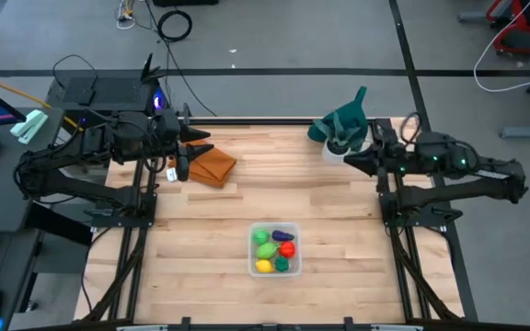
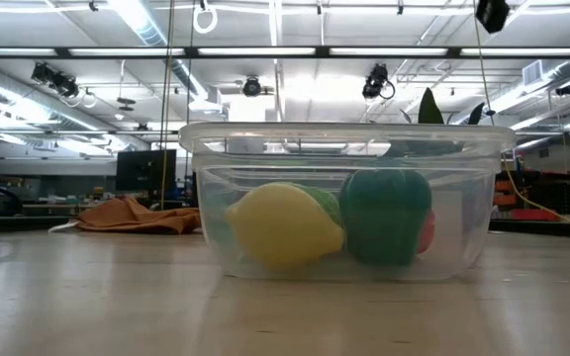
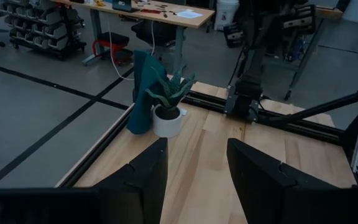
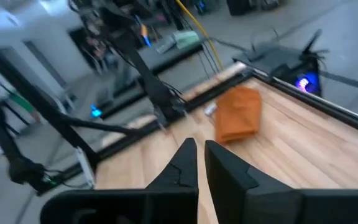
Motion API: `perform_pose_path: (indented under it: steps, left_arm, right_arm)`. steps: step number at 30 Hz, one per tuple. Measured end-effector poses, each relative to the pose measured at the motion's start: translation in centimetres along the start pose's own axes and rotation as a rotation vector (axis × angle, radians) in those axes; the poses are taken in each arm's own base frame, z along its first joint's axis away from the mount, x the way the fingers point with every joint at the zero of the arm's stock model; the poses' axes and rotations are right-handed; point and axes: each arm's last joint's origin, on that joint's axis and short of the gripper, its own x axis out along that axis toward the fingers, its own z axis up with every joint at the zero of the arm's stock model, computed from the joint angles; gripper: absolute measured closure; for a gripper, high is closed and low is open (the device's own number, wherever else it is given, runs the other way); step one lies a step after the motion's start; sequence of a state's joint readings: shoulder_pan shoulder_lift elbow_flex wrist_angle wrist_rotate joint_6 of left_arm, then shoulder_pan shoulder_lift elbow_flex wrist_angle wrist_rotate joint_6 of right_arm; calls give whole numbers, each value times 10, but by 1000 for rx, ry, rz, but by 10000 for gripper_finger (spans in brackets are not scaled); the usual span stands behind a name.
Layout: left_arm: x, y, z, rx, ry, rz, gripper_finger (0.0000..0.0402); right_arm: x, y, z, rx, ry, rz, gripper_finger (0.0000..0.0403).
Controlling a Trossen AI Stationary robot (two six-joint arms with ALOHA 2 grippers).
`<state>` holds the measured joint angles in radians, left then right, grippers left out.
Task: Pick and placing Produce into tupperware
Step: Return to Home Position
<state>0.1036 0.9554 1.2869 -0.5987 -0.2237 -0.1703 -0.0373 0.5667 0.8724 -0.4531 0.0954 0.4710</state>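
Looking down from the high view: the tub [image 1: 274, 249] sits at 6 o'clock on the table [image 1: 339, 211], all six pieces of toy produce [image 1: 275, 250] inside it, none loose on the wood. The left gripper [image 1: 199, 147] hangs at 10 o'clock beside the orange cloth [image 1: 213, 167]. The right gripper [image 1: 350, 161] hangs at 2 o'clock by the white cup [image 1: 337, 147] and green cloth [image 1: 343, 119]. The tub lies toward 5 o'clock from the left gripper and 7 o'clock from the right, well apart from both and much the same way off. It is square, so there is no long axis to line up. Low view: the tub [image 2: 344, 203] is upright and lidless, the yellow piece [image 2: 283, 225] and dark green piece [image 2: 386, 216] pressed side by side at the near wall, neither gripper in sight. Left wrist view: the left gripper [image 3: 196, 144] is partly open and empty, facing the cup [image 3: 166, 122]. Right wrist view: the right gripper [image 4: 197, 144] is all but closed, a thin slit only, holding nothing, facing the orange cloth [image 4: 238, 115]. Judgement: packing looks done. What remains is parking the arms, and neither needs to cross the tub.
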Motion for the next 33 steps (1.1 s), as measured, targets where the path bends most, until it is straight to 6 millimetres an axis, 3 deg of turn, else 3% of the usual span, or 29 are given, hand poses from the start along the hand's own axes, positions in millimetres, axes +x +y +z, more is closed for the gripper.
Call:
perform_pose_path:
  steps: [9,22,27,33]
  left_arm:
    - [0,0,0,-2,0,0,228]
    - [0,2,0,-28,-10,57,228]
    - [0,2,0,-28,-15,81,228]
    - [0,2,0,-28,-15,82,228]
  right_arm:
    - [-34,-14,-23,-24,-266,134,403]
    - [-88,-28,-37,-75,-433,198,403]
    - [-88,-31,-42,-101,-438,195,403]
    - [-60,-36,-61,-109,-435,221,403]
